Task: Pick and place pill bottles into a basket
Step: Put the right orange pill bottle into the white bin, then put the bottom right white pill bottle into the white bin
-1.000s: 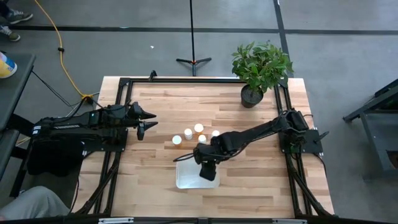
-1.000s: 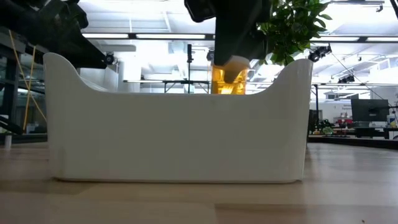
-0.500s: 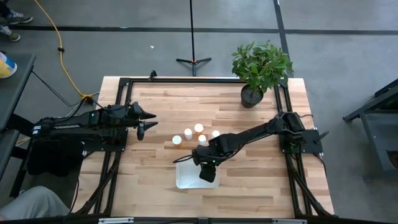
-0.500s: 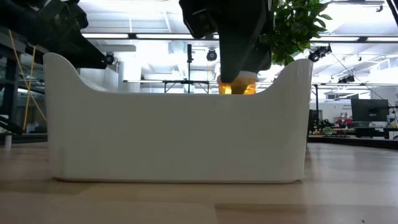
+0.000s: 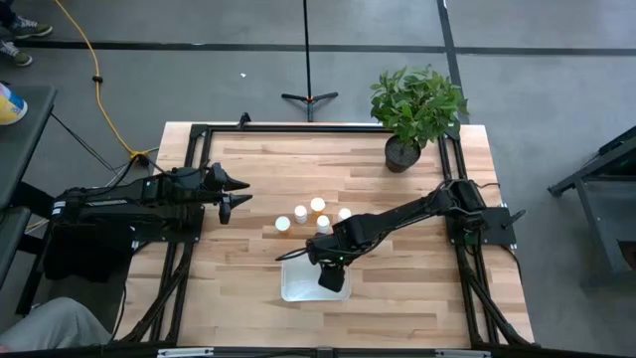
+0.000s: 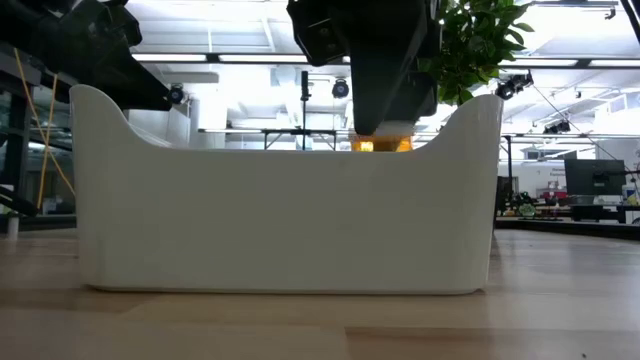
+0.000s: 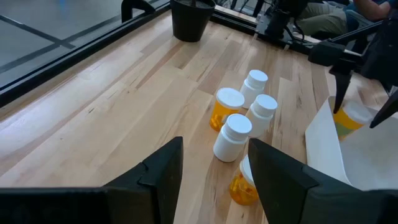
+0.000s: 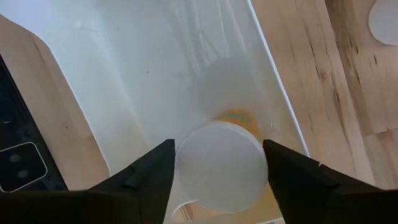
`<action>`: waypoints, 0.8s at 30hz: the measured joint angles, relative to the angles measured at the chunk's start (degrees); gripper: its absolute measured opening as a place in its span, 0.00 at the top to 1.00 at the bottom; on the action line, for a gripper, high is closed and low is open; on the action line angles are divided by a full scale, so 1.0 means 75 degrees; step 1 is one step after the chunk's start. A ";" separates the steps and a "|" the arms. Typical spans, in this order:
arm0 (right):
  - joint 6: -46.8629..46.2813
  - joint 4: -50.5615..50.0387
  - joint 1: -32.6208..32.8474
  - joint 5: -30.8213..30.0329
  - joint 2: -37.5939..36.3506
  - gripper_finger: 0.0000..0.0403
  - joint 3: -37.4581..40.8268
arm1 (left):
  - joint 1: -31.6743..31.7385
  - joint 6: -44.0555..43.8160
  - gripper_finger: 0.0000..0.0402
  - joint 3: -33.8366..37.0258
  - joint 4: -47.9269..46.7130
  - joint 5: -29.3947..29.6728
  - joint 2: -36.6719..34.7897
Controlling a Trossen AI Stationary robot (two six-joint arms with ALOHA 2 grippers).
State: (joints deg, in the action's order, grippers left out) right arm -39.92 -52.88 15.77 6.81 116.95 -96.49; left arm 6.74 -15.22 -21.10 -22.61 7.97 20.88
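My right gripper (image 5: 332,275) reaches down into the white basket (image 5: 294,289) and is letting go of an orange pill bottle with a white cap (image 8: 219,167). The low view shows only a strip of the bottle's orange (image 6: 381,144) over the basket's wall (image 6: 280,220). Several more pill bottles (image 5: 318,205) stand upright in a cluster on the table just beyond the basket; they also show in the left wrist view (image 7: 233,134). My left gripper (image 7: 214,180) is open and empty above the table's left part, pointing toward the cluster. My right gripper is opening around the bottle at its cap end (image 8: 185,169), with one finger on each side of the round cap. The fingers come from above, pointing down. The bottle is tilted inside the basket; the basket's wall hides its bottom.
A dark pot with a green plant (image 5: 417,109) stands at the table's far right corner. Black frame rails (image 5: 189,239) run along the table's left and right sides. Bare wood lies left of the basket (image 5: 238,268).
My right gripper has gone down into the basket with the bottle, and is now letting go of it. The bottle showed well above the basket's rim a second ago; now only a thin orange strip shows over it.
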 joint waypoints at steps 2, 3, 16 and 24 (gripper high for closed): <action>-0.0003 -0.0003 0.0000 0.0029 0.0000 0.37 0.0000 | 0.0000 0.0000 0.46 0.0000 0.0000 0.0001 -0.0002; -0.0004 -0.0001 0.0000 0.0033 0.0000 0.35 0.0000 | 0.0000 0.0000 0.46 0.0000 0.0000 0.0001 -0.0001; 0.0331 -0.0217 0.0000 -0.0013 0.0009 0.30 -0.0694 | 0.0000 0.0000 0.46 0.0000 0.0003 0.0002 -0.0001; 0.0761 -0.1737 -0.0224 -0.1477 0.0009 0.30 -0.1877 | 0.0000 -0.0003 0.46 0.0000 0.0003 0.0001 -0.0001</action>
State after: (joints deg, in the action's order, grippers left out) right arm -34.21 -65.91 14.09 -4.27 117.01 -110.56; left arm 6.74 -15.25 -21.10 -22.59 7.97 20.87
